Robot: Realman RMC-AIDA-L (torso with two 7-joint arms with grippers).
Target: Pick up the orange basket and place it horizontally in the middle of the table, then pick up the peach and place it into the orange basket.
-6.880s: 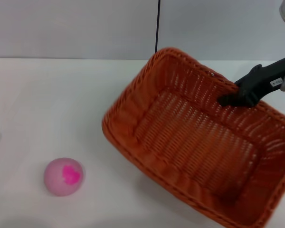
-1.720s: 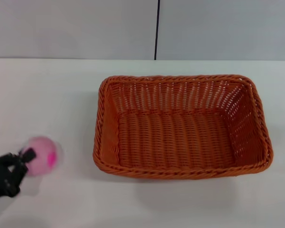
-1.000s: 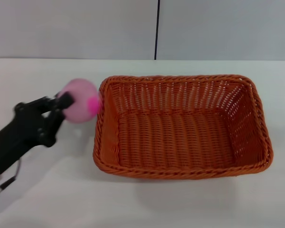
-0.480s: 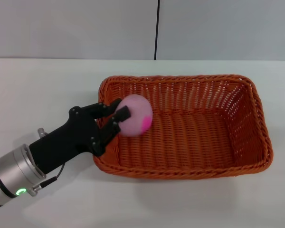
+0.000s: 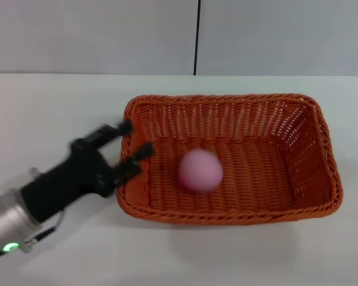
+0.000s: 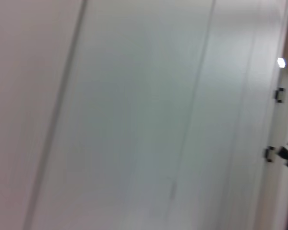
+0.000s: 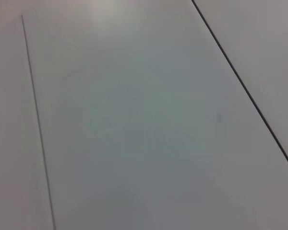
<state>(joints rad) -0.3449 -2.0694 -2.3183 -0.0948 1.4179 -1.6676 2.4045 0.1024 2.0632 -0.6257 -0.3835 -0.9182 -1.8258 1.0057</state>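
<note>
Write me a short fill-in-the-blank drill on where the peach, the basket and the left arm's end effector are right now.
1. The peach lies inside the orange ____.
2. The left end effector, at the orange basket's left rim, has its fingers ____.
3. The basket rests on the white ____.
4. The right end effector is ____ of the head view.

Missing words: basket; open; table; out
</note>
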